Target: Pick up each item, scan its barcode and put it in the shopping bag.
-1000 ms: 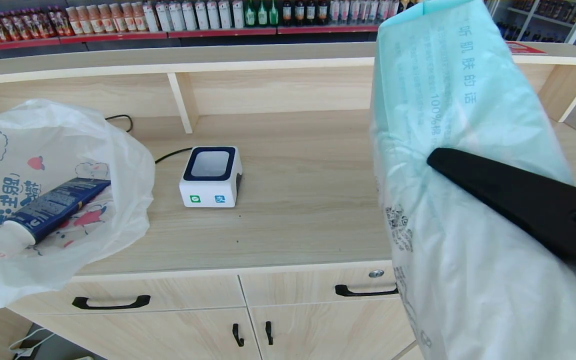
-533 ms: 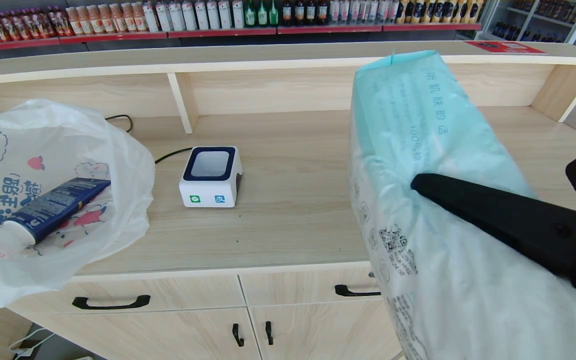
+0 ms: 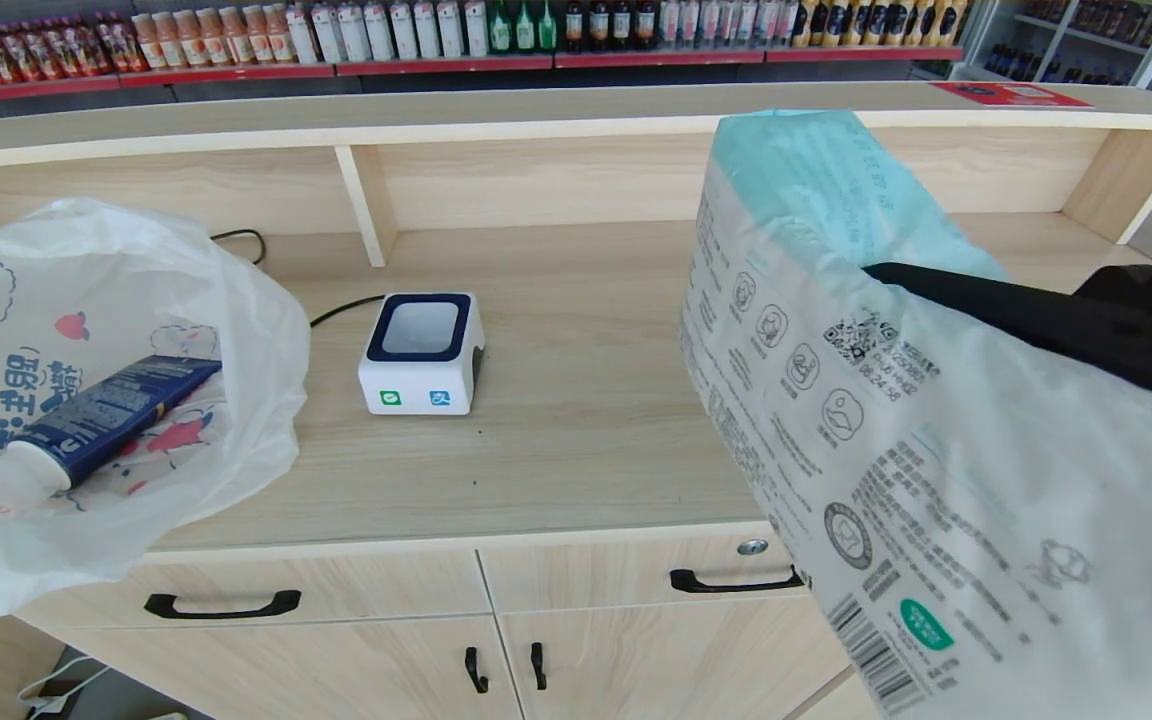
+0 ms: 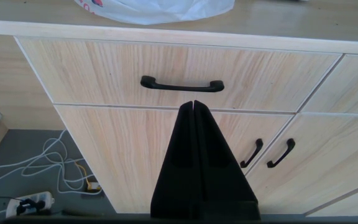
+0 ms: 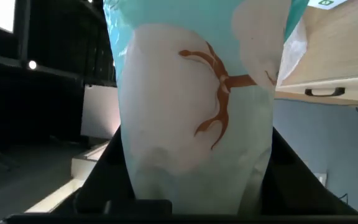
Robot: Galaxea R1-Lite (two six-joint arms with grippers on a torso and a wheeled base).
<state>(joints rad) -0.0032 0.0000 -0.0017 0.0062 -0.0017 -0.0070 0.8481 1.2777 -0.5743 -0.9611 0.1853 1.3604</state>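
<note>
Teal-white pack (image 3: 936, 480) aloft, tilted, barcode visible; right of scanner (image 3: 422, 352).

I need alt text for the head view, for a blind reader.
The right gripper holds a large white-and-teal package at the right of the counter, barcode showing. A white scanner sits mid-counter; left, a shopping bag holds a blue tube.

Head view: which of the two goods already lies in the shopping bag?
The dark blue tube, in the shopping bag; the teal-and-white pack is held by the right gripper.

The pack (image 3: 946, 470) carries a barcode (image 3: 872, 657) and a QR code (image 3: 848, 341).
</note>
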